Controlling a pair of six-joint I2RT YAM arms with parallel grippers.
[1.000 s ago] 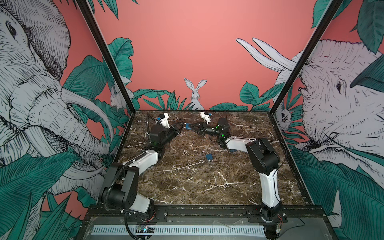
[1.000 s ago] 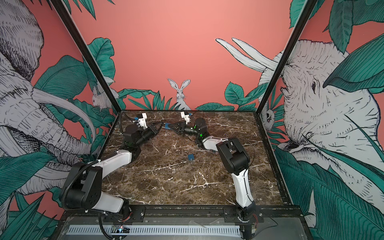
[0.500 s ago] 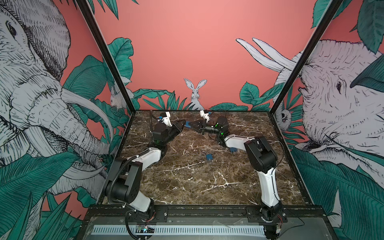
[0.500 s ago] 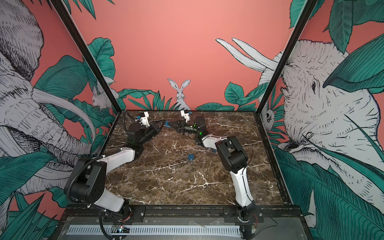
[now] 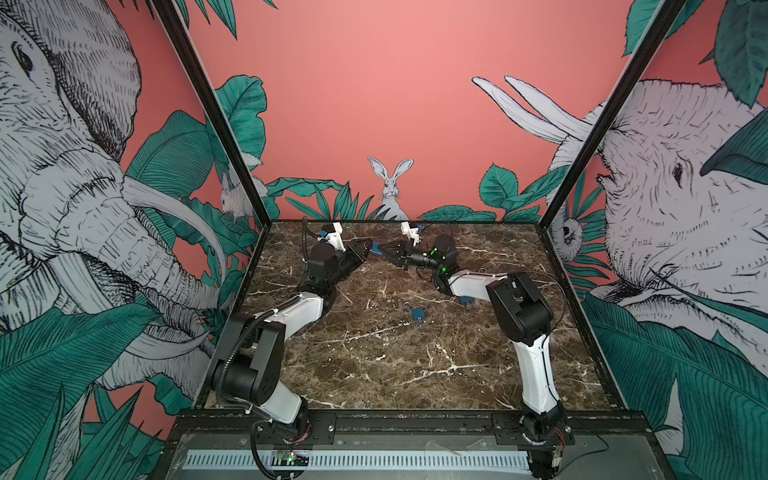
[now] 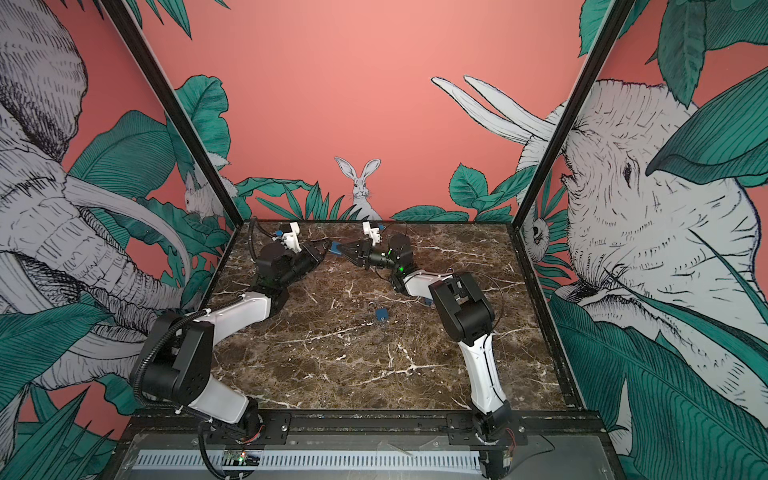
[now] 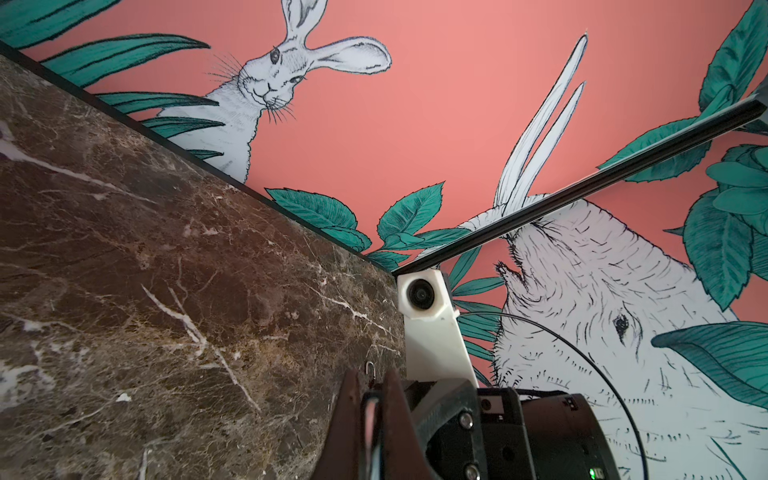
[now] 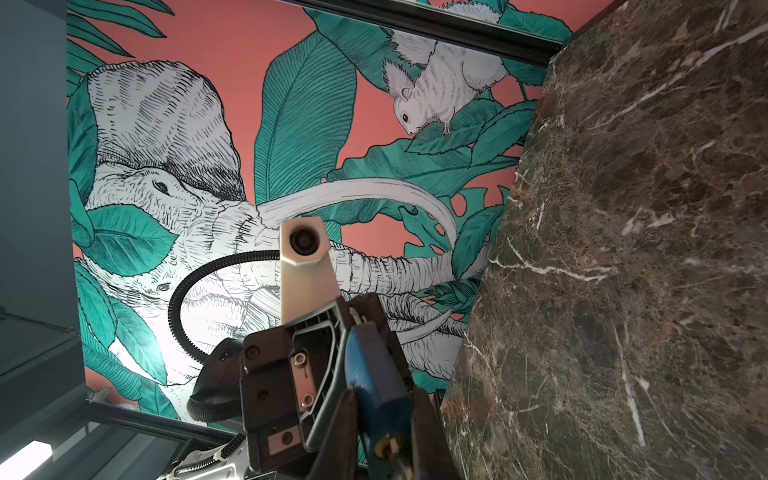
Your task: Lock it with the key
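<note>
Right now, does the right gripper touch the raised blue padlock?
Touching. The right wrist view shows the right gripper closed on the raised blue padlock, no gap.

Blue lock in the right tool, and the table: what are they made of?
Blue lock: smooth, shiny blue shell, so painted metal or plastic; I cannot tell which. Table: dark brown with white veins, like polished marble, though it could be a printed surface.

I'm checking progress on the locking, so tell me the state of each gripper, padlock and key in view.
Left gripper: shut on a thin metal piece; key or shackle, cannot tell.
Right gripper: shut on the blue padlock, held off the marble table.
Second blue padlock: lying loose on the table, ungripped.
</note>
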